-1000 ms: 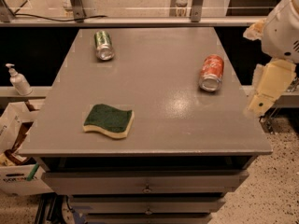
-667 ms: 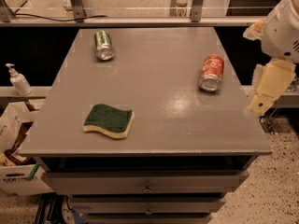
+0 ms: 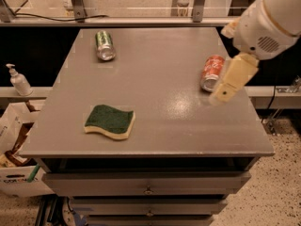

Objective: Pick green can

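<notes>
The green can (image 3: pixel 105 45) lies on its side at the far left of the grey table (image 3: pixel 155 140), its silver end facing the front. My gripper (image 3: pixel 222 93) hangs from the white arm (image 3: pixel 268 22) over the table's right side. It sits just right of the red can (image 3: pixel 211 72) and covers part of that can's edge. The gripper is far from the green can, roughly the table's width to its right and nearer the front. It holds nothing that I can see.
A green-and-yellow sponge (image 3: pixel 109 121) lies flat at the front left of the table. A white pump bottle (image 3: pixel 18 80) stands on a ledge to the left, above a box and bag (image 3: pixel 14 145). Drawers (image 3: pixel 148 188) are under the tabletop.
The arm and gripper have moved left from beyond the table's right edge to over the table, beside the red can. The cans and the sponge have not moved.
</notes>
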{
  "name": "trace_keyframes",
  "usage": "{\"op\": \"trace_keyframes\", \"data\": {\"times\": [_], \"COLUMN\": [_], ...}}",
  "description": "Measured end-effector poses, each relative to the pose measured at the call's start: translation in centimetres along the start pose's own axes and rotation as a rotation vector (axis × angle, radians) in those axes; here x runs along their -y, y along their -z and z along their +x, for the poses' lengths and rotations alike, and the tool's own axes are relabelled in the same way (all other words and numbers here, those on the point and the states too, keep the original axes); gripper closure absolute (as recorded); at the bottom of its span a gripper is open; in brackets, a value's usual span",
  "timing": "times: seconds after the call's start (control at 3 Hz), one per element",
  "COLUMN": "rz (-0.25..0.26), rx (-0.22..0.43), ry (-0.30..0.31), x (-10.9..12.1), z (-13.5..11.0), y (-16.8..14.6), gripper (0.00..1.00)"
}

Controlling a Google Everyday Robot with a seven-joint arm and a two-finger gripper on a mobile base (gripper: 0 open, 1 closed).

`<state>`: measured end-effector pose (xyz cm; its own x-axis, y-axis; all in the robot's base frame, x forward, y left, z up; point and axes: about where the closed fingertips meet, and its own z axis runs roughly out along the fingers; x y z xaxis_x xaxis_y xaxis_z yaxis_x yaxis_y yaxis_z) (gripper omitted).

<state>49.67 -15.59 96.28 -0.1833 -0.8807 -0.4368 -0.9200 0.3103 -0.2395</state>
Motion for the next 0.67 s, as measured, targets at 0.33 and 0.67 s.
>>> {"op": "trace_keyframes", "data": {"times": [0.33,0.67], "rz": [-0.021,-0.047], "rx": [0.168,0.297], "ry": [-0.035,-0.071], "x": [1.3,3.3], "z": [-4.1,-8.2], "y": [-3.5,-7.4], "gripper": [0.0,0.0]}}
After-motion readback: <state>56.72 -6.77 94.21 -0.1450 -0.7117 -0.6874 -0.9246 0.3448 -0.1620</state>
